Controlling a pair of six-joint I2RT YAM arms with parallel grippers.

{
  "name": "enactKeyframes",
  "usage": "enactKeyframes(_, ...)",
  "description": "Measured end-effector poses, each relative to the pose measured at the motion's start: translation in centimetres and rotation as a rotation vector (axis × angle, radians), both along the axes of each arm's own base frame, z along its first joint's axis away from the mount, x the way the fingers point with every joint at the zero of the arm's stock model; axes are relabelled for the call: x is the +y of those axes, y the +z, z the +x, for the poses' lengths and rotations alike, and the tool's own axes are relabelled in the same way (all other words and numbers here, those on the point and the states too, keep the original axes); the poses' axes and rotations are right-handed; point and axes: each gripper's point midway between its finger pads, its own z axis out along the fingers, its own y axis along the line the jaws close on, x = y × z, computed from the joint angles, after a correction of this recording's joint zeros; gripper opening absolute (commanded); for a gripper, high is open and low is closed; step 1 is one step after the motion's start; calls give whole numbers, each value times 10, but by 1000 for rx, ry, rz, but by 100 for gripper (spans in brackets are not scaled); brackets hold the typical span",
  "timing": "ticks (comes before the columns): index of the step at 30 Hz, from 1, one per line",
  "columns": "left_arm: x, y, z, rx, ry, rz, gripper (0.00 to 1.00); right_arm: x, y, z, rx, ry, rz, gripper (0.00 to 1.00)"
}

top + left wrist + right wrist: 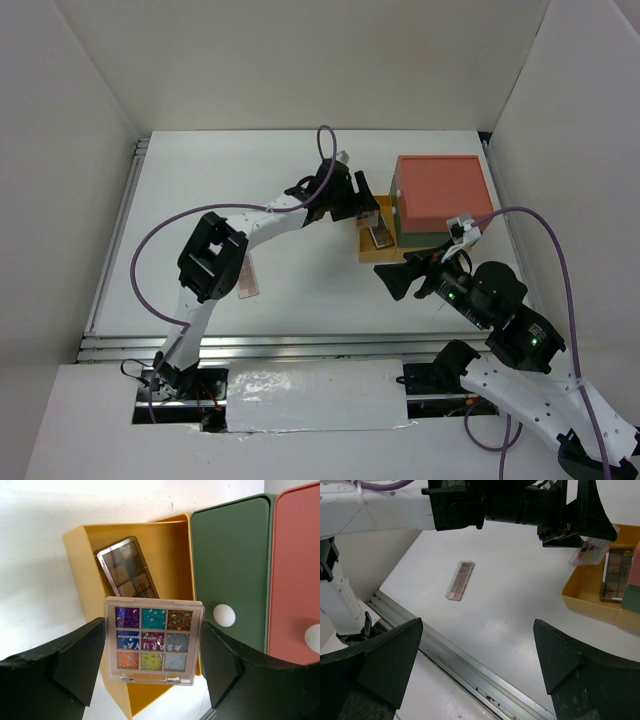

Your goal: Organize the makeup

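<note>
1. left hand (152,647) seemingly grips the square multicoloured palette (154,630) over the yellow drawer (172,545) holding one long palette (127,570)
2. right hand (477,650) wide, empty
3. second long palette (247,275) on table (310,295), drawer's 8 o'clock

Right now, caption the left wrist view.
Left gripper holds the square palette above the yellow drawer, long palette inside.

long palettes (460,580) (127,570): 2 | square multicoloured palette (153,640): 1 | drawer box (440,190): 1 | robot arms (250,228) (520,340): 2
</note>
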Motion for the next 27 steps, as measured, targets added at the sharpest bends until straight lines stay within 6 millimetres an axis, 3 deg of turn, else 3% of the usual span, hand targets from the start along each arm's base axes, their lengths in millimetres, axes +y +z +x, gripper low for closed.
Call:
enactKeyframes(2, -2, 2, -1, -2, -7, -9, 87, 0, 0, 0, 0, 0, 0, 100)
enactKeyframes(5, -4, 3, -2, -2, -14, -14, 81, 0, 0, 0, 0, 0, 0, 100)
enactKeyframes(15, -10, 9, -2, -9, -25, -32, 84, 0, 0, 0, 0, 0, 0, 100)
enactKeyframes(21, -17, 16, -4, -3, -31, -46, 99, 0, 0, 0, 0, 0, 0, 100)
enactKeyframes(27, -20, 21, -4, -9, -34, -60, 99, 0, 0, 0, 0, 0, 1, 100)
